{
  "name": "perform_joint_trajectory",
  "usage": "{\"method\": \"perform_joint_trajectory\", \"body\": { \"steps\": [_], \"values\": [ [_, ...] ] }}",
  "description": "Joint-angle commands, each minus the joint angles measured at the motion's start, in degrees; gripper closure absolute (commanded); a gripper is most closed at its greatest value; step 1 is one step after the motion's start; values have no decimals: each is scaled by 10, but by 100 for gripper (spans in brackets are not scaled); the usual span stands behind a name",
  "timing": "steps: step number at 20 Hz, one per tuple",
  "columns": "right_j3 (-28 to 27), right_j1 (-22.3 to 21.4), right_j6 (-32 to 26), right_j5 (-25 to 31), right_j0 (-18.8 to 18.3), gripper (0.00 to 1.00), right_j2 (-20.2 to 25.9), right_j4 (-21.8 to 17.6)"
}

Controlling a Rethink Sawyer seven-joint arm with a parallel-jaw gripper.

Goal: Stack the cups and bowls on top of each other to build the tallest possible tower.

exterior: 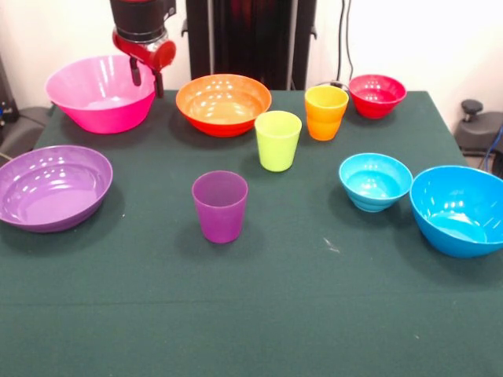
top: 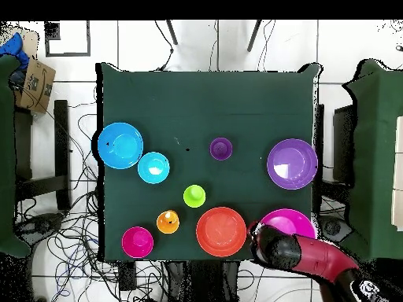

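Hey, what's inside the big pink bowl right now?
The big pink bowl looks empty in the front view, showing only glossy pink inside. The pincer hangs at its rim, and overhead the arm covers part of the bowl, so that part stays unseen there.

Bright plastic cups and bowls on a dark green tablecloth (exterior: 314, 314).
Around the lime green cup (exterior: 277, 140): purple cup (exterior: 220, 206), orange cup (exterior: 325, 111), orange bowl (exterior: 223, 103), pink bowl (exterior: 100, 93), red bowl (exterior: 376, 95).
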Motion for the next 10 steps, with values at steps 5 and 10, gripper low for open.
{"method": "perform_joint_trajectory", "body": {
  "steps": [5, 10],
  "values": [
    [-8, 8, -5, -30, 2, 0, 31, -38],
    [4, -21, -6, -8, 7, 0, 38, -25]
  ]
}}
